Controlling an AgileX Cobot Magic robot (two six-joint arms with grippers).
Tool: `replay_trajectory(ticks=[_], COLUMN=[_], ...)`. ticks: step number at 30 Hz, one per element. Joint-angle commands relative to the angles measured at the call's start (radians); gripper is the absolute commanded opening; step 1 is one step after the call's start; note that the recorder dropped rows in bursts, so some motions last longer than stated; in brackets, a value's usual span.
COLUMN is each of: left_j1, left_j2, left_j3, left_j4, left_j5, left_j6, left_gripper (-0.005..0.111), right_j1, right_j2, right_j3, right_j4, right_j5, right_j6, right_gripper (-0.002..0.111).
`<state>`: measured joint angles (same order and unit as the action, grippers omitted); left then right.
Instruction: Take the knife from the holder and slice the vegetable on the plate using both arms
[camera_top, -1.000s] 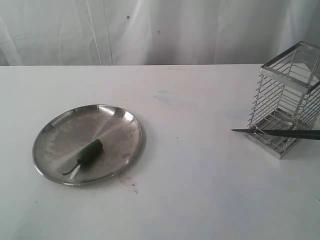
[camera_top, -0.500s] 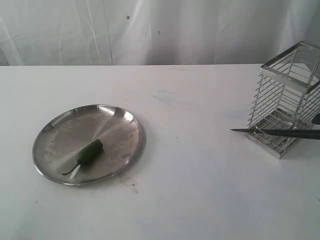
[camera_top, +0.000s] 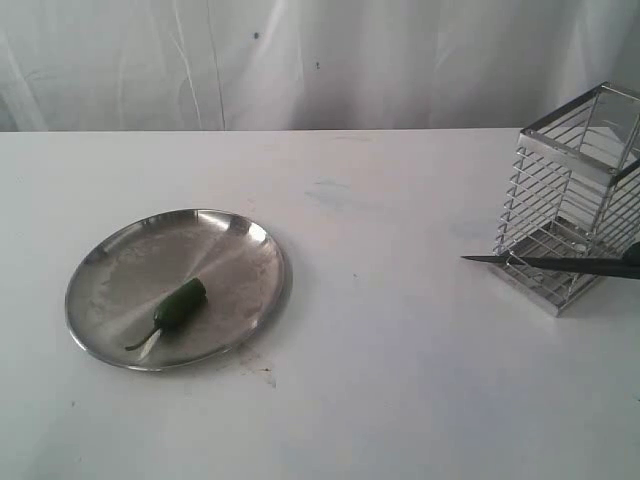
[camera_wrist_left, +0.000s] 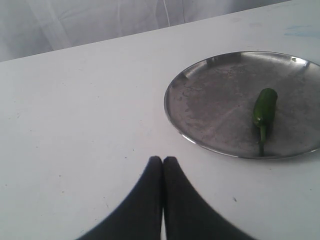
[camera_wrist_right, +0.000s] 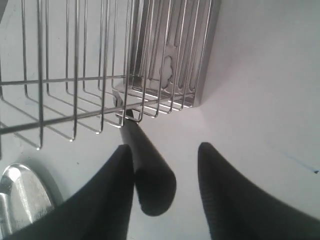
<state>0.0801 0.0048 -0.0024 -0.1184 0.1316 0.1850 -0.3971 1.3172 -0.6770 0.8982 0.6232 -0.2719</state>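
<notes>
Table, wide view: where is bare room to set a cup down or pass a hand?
The widest bare patch of table lies between the plate and the holder. The strip behind the plate, toward the curtain, is bare too. Crowded: beside the holder, where the knife sticks out toward the plate; the vegetable lies on the plate.
</notes>
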Motion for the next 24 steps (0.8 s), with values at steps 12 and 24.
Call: replay_trajectory(ticks=[12,24], left_j1=[-0.007,-0.007], left_j2=[-0.005,-0.005], left_j3=[0.002,0.002], left_j4=[-0.007,-0.007], left_j5=[-0.005,-0.005], left_j6=[-0.001,-0.001], left_gripper=[0.0,0.0], right_j1=[0.009,0.009], right_j2=[0.001,-0.023], right_j3=[0.004,0.004], right_j4=[0.052,0.01], right_j5=[-0.022,0.019], right_j6=[-0.016,-0.165], right_gripper=[0.004,0.0])
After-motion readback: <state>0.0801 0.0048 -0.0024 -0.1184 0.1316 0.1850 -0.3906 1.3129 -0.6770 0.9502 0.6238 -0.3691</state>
